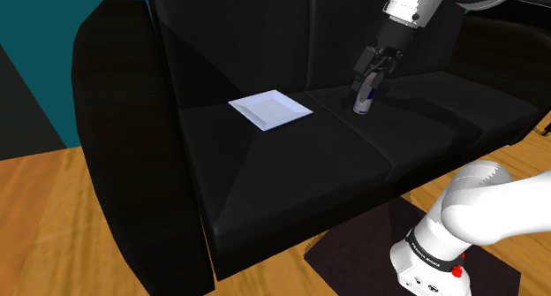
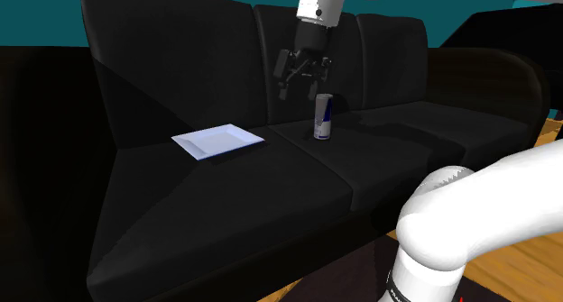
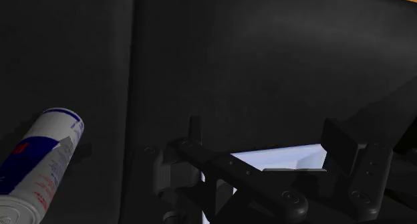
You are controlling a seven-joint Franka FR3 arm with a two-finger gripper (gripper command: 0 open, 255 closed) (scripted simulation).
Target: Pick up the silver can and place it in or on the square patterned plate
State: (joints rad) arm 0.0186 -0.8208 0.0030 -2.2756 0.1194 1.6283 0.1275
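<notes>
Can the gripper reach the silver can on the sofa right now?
Probably yes: the gripper, jaws open, hangs above and beside the can, which stands upright on the sofa seat with nothing between them.
</notes>
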